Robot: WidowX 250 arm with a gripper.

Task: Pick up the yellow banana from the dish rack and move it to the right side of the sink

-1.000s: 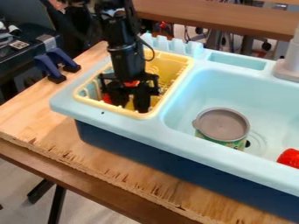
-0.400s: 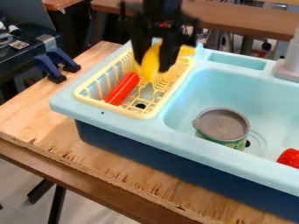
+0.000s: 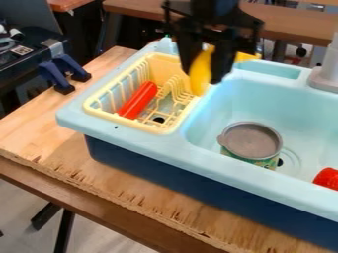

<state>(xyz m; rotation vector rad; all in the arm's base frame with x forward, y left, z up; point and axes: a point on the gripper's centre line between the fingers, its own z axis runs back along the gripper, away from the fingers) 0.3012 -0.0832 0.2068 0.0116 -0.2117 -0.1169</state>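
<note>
Black two-finger hand [image 3: 207,78] is clamped on a long, curved yellow object [image 3: 200,74], above the right rim of a pale yellow plastic dish rack [image 3: 120,120]. That rack sits in the left part of a light blue toy sink [image 3: 218,158] with a dark blue base and holds a smooth orange-red cylinder [image 3: 138,100], lying aslant. In the sink's larger basin stands a round, grey-topped can [image 3: 252,141] with a green patterned side, near a dark drain hole [image 3: 280,162]. The yellow object lies between the hand's fingers, its lower end pointing down beyond them. They cover part of it, and whether the yellow piece to their right belongs to it is unclear. A bright red object [image 3: 327,178] in the basin is cut off by the right edge.
</note>
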